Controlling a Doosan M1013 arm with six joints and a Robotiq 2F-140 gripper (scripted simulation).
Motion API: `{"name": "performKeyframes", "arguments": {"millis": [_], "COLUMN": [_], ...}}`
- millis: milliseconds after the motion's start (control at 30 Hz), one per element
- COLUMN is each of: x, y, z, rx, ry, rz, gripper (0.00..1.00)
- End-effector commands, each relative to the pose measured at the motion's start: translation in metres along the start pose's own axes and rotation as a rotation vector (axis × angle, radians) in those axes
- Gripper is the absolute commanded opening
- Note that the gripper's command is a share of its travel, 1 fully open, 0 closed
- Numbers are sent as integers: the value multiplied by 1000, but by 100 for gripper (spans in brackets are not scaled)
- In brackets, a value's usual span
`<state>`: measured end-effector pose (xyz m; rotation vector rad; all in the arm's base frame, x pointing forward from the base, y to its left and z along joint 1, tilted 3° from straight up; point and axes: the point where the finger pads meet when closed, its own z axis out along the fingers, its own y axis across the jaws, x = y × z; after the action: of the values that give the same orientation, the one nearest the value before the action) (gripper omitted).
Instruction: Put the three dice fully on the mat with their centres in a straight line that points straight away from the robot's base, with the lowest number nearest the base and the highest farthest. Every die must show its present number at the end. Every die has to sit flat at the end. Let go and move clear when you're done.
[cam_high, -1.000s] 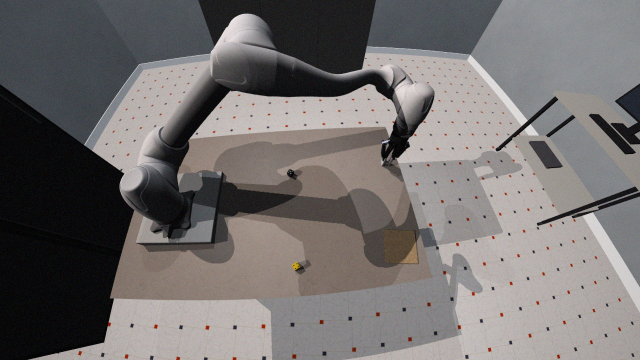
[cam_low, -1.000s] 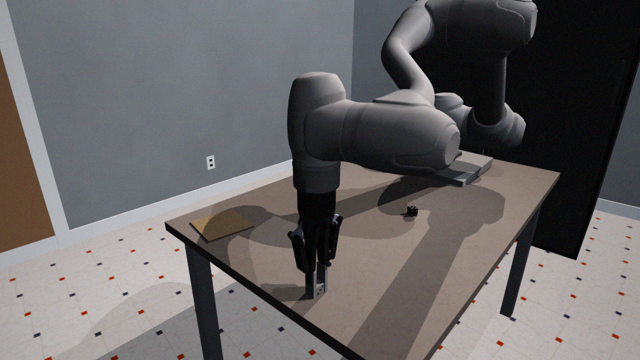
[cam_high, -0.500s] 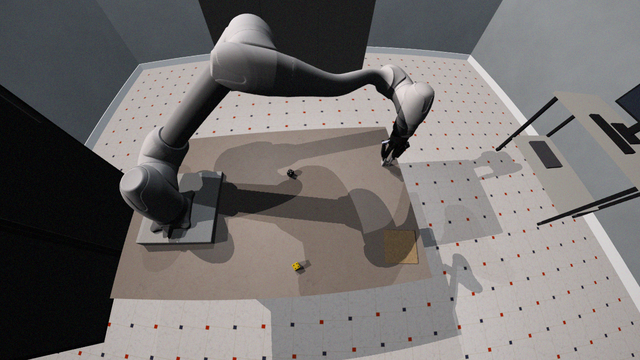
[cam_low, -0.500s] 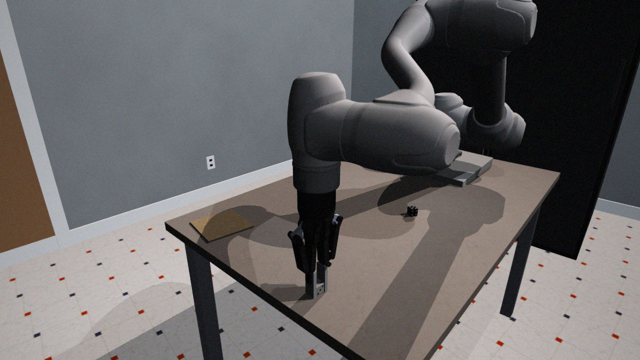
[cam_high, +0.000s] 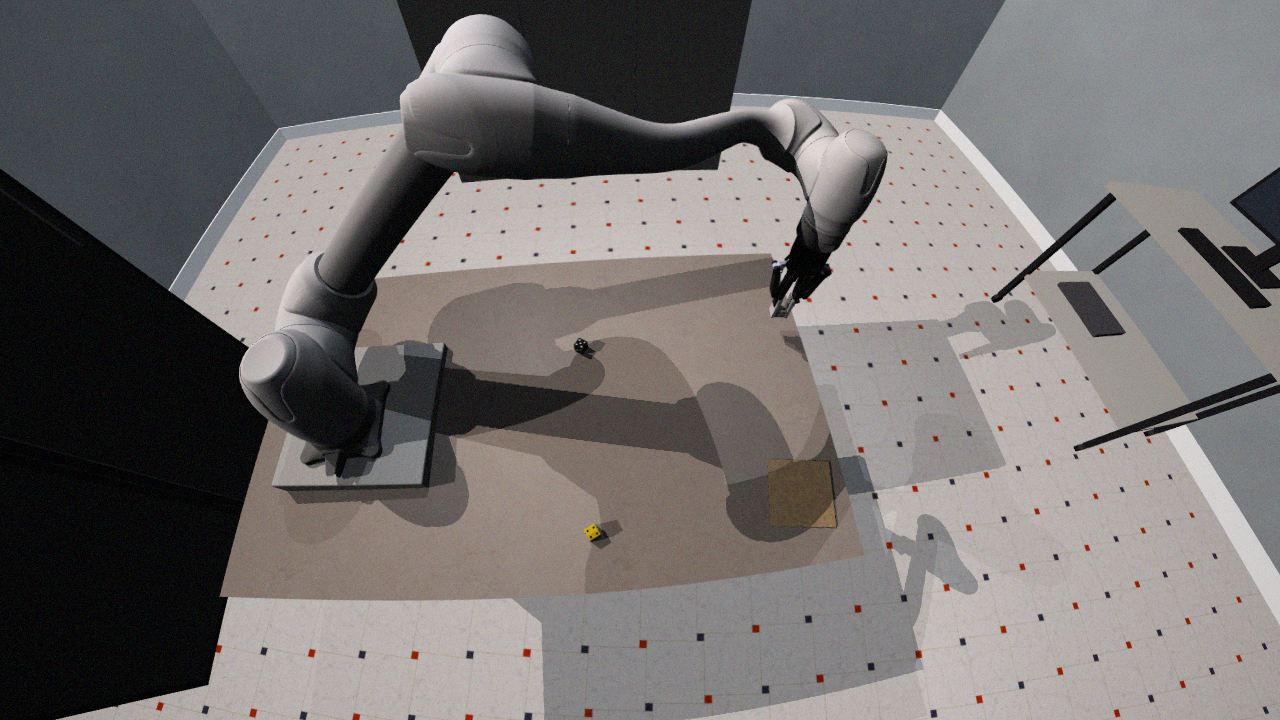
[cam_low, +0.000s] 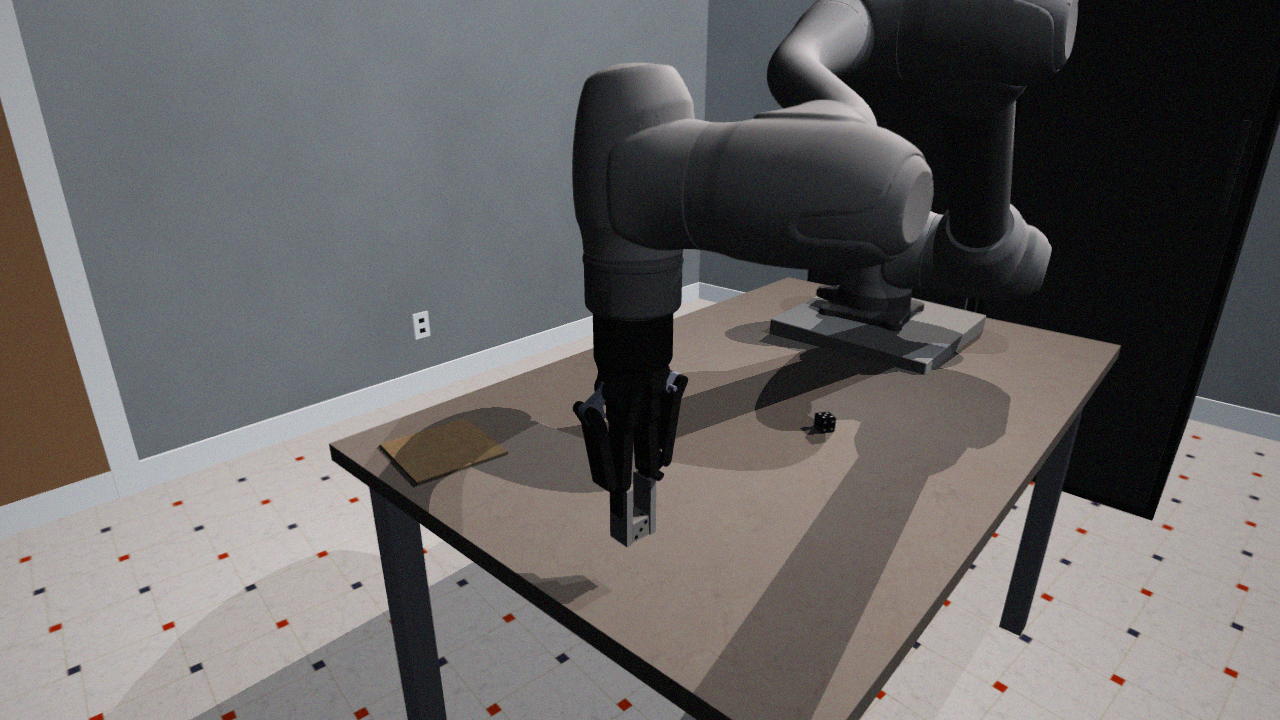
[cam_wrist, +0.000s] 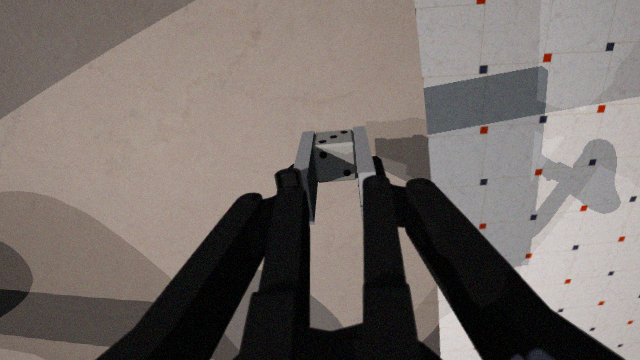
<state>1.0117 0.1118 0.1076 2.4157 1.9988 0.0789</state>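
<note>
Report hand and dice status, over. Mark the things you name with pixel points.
Hand (cam_high: 780, 308) (cam_low: 633, 528) (cam_wrist: 335, 148) shut on white die, raised off table. Black die (cam_high: 580, 345) (cam_low: 825, 421), yellow die (cam_high: 592, 532) off mat (cam_high: 801, 493) (cam_low: 443, 450). No obstruction visible.

A brown table (cam_high: 528, 573) (cam_low: 716, 501) (cam_wrist: 225, 100), crossed by shadows, carries the grey slab (cam_high: 295, 474) (cam_low: 971, 333) under the arm. The landmark is the ochre mat (cam_high: 801, 493) (cam_low: 444, 452), lying flat near a table corner at the end away from the slab. A yellow die (cam_high: 592, 532) lies apart from the mat, toward the slab's end; a black die (cam_high: 580, 345) (cam_low: 824, 421) sits farther from the mat, also slabward.
</note>
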Motion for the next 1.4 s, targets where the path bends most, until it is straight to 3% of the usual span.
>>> {"name": "performKeyframes", "arguments": {"millis": [0,133,500,567,600,667,700,800,833,867,967,1000,1100,1133,1200,1267,1300,1367], "x": [0,0,-1,-29,-61,-61,-96,-104,-142,-153,-154,-200,-209,-242,-263,-263,-302,-311], "y": [0,0,1,4,7,7,8,9,8,9,9,6,5,1,-1,-1,-9,-10], "z": [-27,-37,-37,-37,-38,-38,-38,-38,-38,-39,-39,-39,-39,-39,-40,-40,-40,-40], "rx": [-1,-1,-1,-1,-1,-1,-1,-1,-1,-1,-1,-1,-1,-1,-1,-1,-1,-1], "ry": [1,1,1,1,1,1,0,0,0,0,0,0,0,0,0,0,1,1], "rz": [0,0,0,8,16,16,27,27,40,40,40,55,55,70,70,70,83,83], "gripper": [21,21,21,21,21,21,21,21,21,21,21,21,21,21,21,21,21,21]}}
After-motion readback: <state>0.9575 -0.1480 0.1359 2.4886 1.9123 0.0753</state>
